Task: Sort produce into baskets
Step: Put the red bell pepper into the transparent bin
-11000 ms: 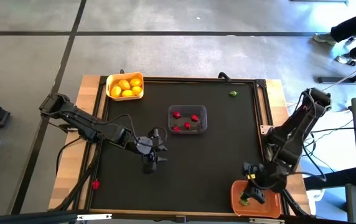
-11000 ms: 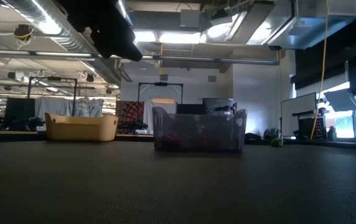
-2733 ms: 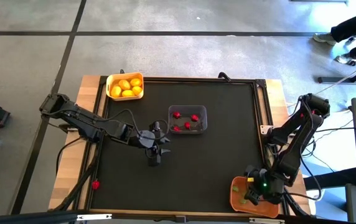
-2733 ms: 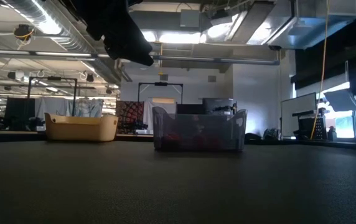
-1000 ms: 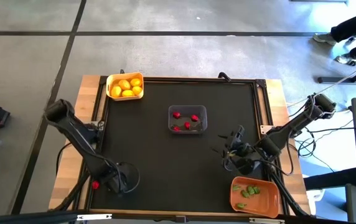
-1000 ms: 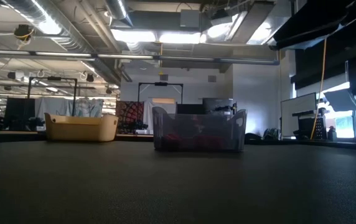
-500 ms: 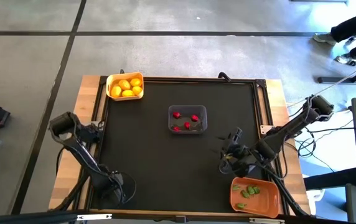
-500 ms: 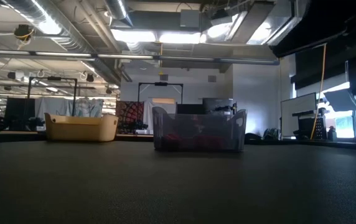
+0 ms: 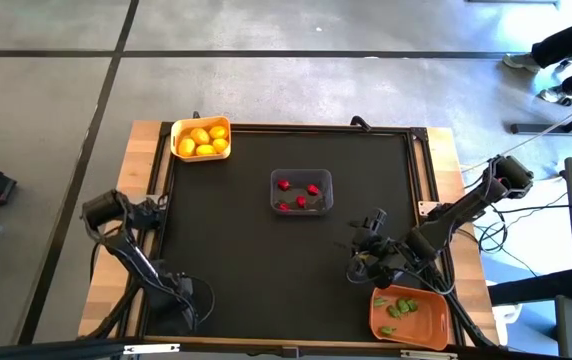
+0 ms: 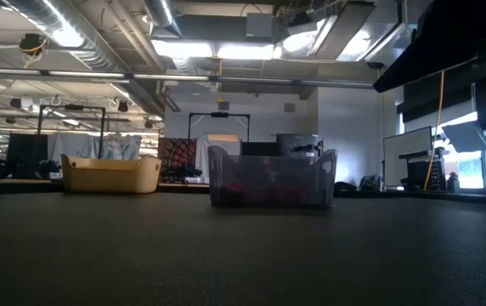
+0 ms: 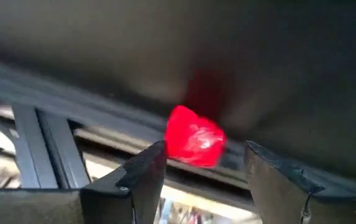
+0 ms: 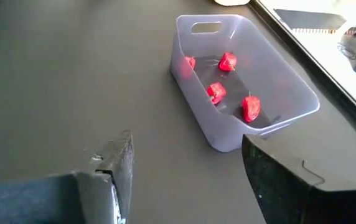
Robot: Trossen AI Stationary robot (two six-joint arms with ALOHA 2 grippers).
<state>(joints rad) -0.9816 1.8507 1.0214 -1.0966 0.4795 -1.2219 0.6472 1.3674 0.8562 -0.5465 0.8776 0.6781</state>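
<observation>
My left gripper hangs at the table's near left corner, pointing steeply down. It is open, and a small red piece lies just beyond its fingertips, at the black mat's edge by the metal frame rail. My right gripper is open and holds nothing; it hovers over the mat just beyond the orange basket, which has green pieces in it. The clear basket holds several red pieces. The yellow basket holds yellow-orange lemons.
The black mat lies bare between the baskets. A raised frame runs around it, with wooden board margins left and right. Cables trail by both arm bases. In the low view the right arm looms at the upper right.
My left gripper has sunk toward the table's near left corner and tipped more steeply down over the red piece, staying open. My right gripper has drifted slightly down toward the near edge, also open. No produce has moved.
</observation>
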